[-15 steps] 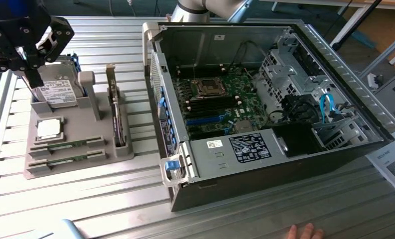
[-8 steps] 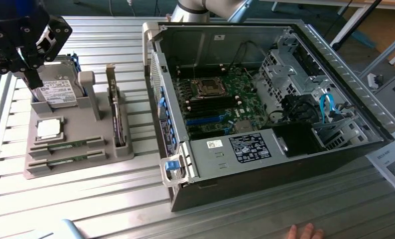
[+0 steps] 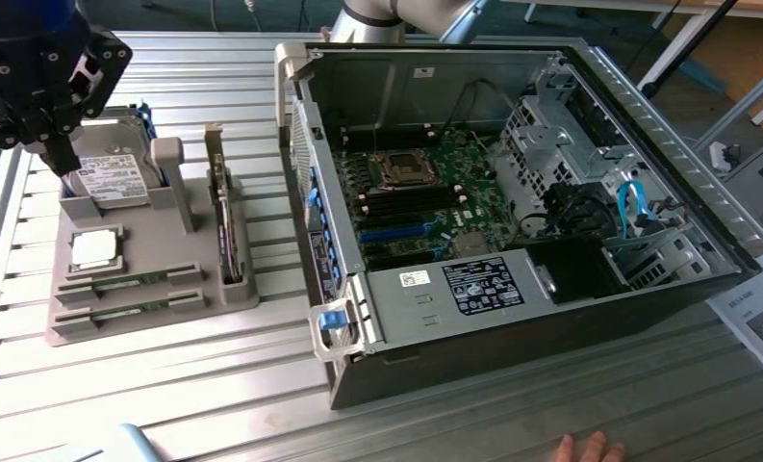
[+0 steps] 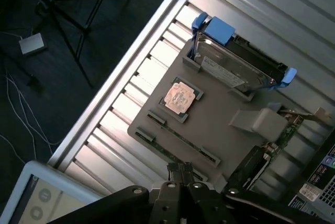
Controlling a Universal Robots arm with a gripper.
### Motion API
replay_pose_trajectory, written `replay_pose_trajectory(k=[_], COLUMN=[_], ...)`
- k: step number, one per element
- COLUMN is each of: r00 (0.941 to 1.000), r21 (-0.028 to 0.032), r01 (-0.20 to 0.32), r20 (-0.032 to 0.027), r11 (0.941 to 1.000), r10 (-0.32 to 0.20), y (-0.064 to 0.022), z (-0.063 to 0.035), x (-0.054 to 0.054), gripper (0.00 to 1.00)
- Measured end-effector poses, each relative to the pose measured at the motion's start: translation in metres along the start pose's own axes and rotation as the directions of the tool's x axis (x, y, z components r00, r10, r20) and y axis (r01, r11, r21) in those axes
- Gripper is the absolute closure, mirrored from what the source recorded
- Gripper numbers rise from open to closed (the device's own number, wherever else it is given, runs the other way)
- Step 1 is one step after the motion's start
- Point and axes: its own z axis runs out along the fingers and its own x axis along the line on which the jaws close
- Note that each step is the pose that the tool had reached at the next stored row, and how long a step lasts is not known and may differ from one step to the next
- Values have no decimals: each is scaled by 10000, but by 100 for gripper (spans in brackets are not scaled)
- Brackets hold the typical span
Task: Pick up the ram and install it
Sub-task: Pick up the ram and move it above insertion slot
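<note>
1. Gripper (image 3: 63, 164) hangs high above the near end of the grey holder (image 3: 163, 245), at the exterior view's left, over the ram sticks.
2. Wrist view: the gripper (image 4: 180, 172) has its fingers pressed together, with nothing between them. It holds nothing.
3. Ram: two sticks, both seated in their slots at the near end of the holder (image 4: 220, 124). The inner ram stick (image 3: 131, 281) lies just beside the processor (image 3: 95, 248). The outer ram stick (image 3: 122, 309) lies parallel to it, along the holder's edge.
4. Wrist view shows the same order outward from the processor (image 4: 179, 97): inner ram stick (image 4: 180, 137), then outer ram stick (image 4: 162, 153). The closed fingertips sit in line with one end of the outer stick. They do not touch it.
5. Hard drive (image 4: 235, 69) stands on edge in its bracket, blue tabs at both ends, at the opposite end of the holder from the ram.
6. An upright card (image 3: 227, 226) stands in the holder's side slot, between the hard drive and the computer case (image 3: 426, 298).
7. The case lies open on the ribbed metal table (image 3: 163, 385), motherboard (image 3: 419, 192) exposed. It is well apart from the gripper, toward the exterior view's right.
8. A person's hand (image 3: 593, 449) rests at the table's near edge, in front of the case.
</note>
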Motion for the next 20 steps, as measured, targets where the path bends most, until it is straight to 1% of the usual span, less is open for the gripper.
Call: replay_pose_trajectory(k=[3, 6, 9, 11, 12, 13, 15, 16, 17, 20], r00=[9988, 9955, 9896, 9847, 9766, 9708, 9613, 9555, 9518, 9349], r21=[19, 35, 48, 56, 64, 69, 75, 78, 80, 87], r01=[481, 945, 1427, 1733, 2136, 2386, 2737, 2932, 3048, 3527], r20=[-57, -111, -171, -208, -258, -290, -335, -360, -375, -439], r11=[9988, 9955, 9897, 9849, 9769, 9711, 9618, 9560, 9524, 9357], r10=[-480, -945, -1426, -1732, -2134, -2383, -2733, -2927, -3043, -3521], y=[0, 0, 0, 0, 0, 0, 0, 0, 0, 0], z=[0, 0, 0, 0, 0, 0, 0, -1, 0, 0], x=[0, 0, 0, 0, 0, 0, 0, 0, 0, 0], gripper=[89, 89, 89, 89, 89, 89, 89, 89, 89, 89])
